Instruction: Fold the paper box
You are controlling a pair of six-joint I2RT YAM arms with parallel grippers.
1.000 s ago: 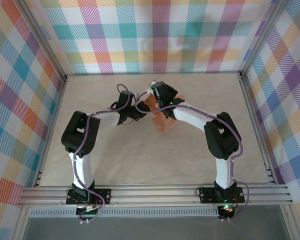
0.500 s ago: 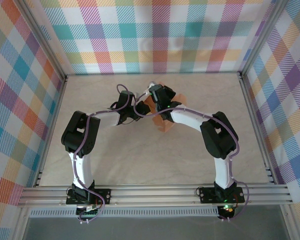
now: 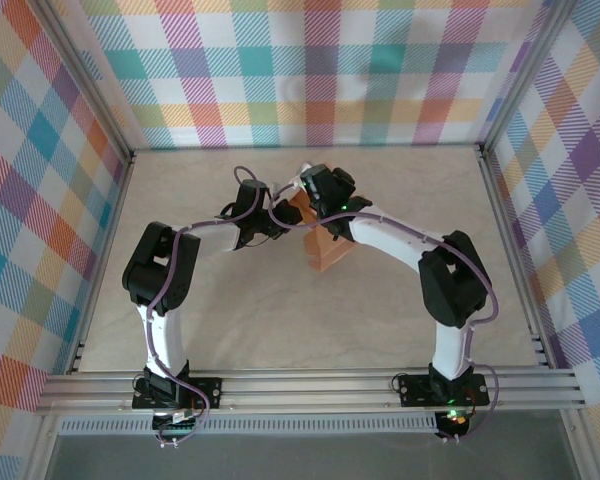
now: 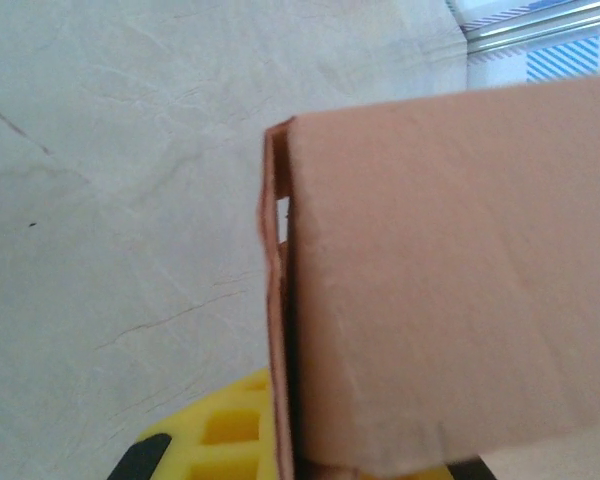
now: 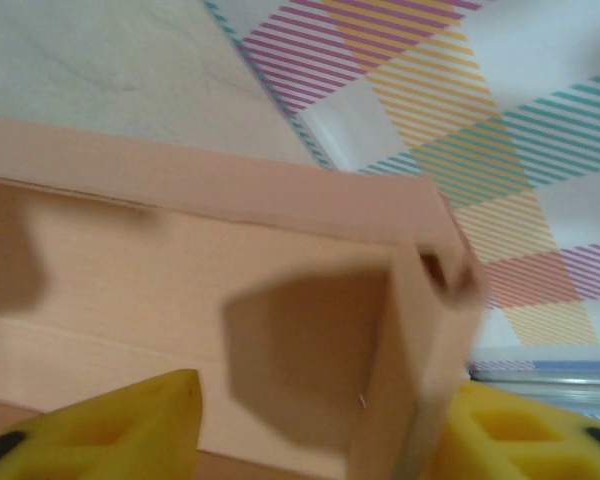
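The paper box (image 3: 327,252) sits in the far half of the tabletop (image 3: 240,320), about midway between its left and right edges, where the two arms meet. The left arm (image 3: 195,240) reaches in from the left and the right arm (image 3: 390,240) from the right, and the right forearm crosses over part of the salmon-orange card. Whether the box rests on the tabletop or hangs just above it cannot be told from above. In the left wrist view a broad plain panel of the box takes up the right side, and its doubled edge, with a small slot near the top, runs straight down the middle. The left tool (image 4: 295,455) is closed on that edge, its yellow fingers (image 4: 220,430) coming together at the foot of the card with the pale marbled tabletop behind. In the right wrist view the box shows its hollow inside: a long wall across the top, a short wall folded up at the right, and a shadowed floor. The right tool (image 5: 325,425) stands wide, with one yellow finger (image 5: 120,420) low over the floor of the box and the other just outside the short wall. Whether either finger presses the card is unclear. Plaid walls (image 3: 320,70) close in the tabletop on three sides.
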